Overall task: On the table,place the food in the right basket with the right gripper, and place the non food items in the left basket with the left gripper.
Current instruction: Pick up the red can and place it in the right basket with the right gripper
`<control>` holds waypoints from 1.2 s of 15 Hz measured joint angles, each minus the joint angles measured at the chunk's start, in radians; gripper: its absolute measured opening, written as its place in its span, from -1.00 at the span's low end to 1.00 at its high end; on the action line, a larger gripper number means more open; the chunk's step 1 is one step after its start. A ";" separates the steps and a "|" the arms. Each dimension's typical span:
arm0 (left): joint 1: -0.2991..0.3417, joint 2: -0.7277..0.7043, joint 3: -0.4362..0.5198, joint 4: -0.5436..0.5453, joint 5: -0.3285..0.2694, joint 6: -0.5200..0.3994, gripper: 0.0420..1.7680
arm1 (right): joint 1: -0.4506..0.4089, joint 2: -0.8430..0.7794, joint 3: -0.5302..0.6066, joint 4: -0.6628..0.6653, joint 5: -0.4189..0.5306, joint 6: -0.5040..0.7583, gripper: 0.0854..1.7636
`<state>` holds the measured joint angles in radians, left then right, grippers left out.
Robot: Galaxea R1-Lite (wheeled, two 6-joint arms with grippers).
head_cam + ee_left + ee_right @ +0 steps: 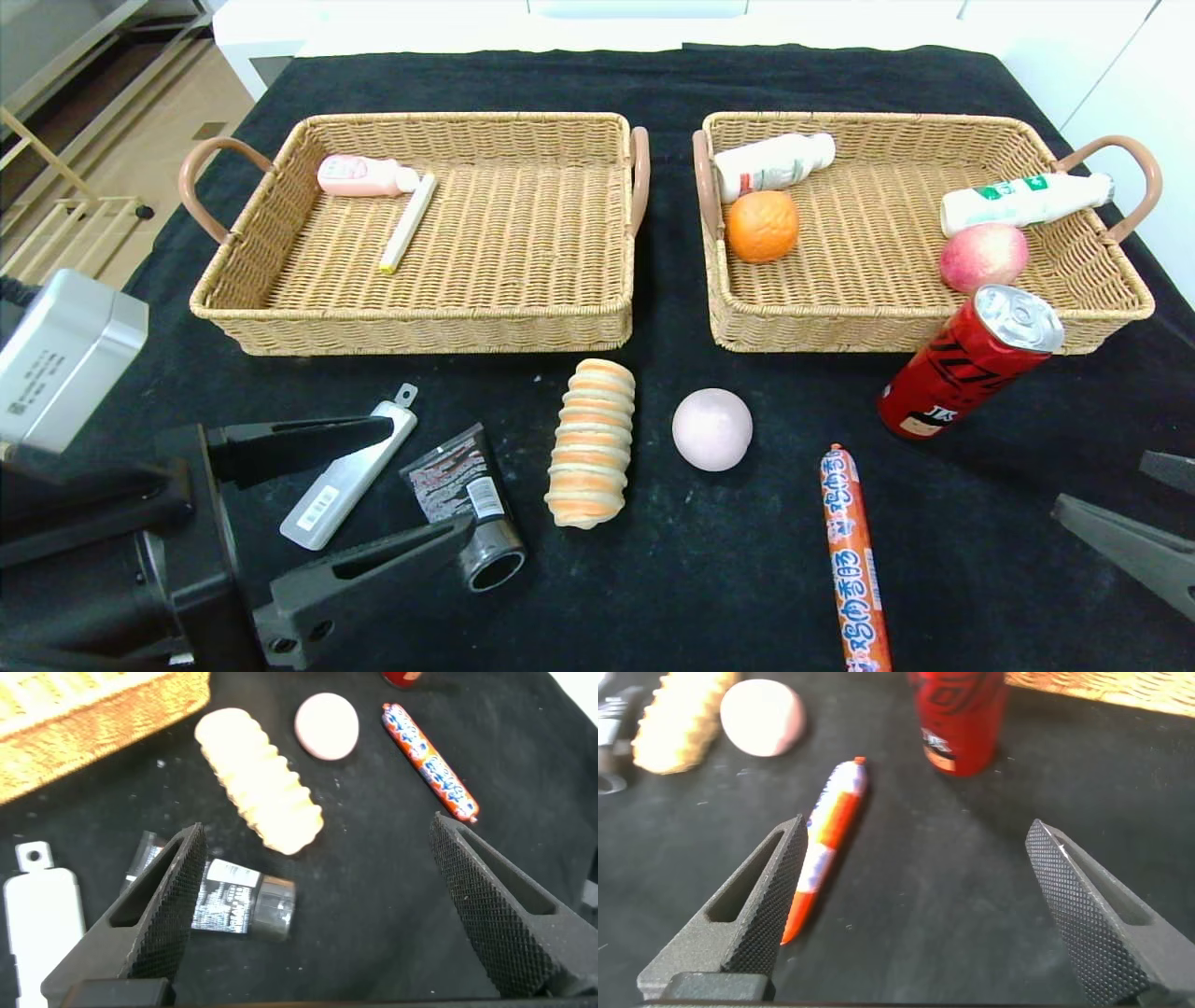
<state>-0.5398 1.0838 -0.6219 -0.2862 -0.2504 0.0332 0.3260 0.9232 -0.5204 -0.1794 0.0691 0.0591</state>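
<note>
Directly beneath open left gripper (415,485) — black tube (471,504).

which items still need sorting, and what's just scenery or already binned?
Still to sort, on the table:
- utility knife, black tube: left gripper, open, left basket
- striped bread roll, pale round bun, sausage, red can: right gripper, open, right basket

Not in play:
- pink bottle, white stick
- two white bottles, orange, apple
- black cloth
</note>
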 joint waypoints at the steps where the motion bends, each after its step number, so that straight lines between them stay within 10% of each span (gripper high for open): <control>1: 0.003 -0.004 0.000 0.000 0.000 0.002 0.94 | 0.000 0.016 -0.002 -0.015 -0.007 0.001 0.94; 18: 0.010 -0.040 -0.028 0.015 0.022 0.006 0.94 | 0.091 0.385 -0.121 -0.389 -0.311 0.003 0.94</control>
<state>-0.5300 1.0434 -0.6502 -0.2713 -0.2285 0.0394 0.4166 1.3085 -0.6411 -0.5681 -0.2415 0.0619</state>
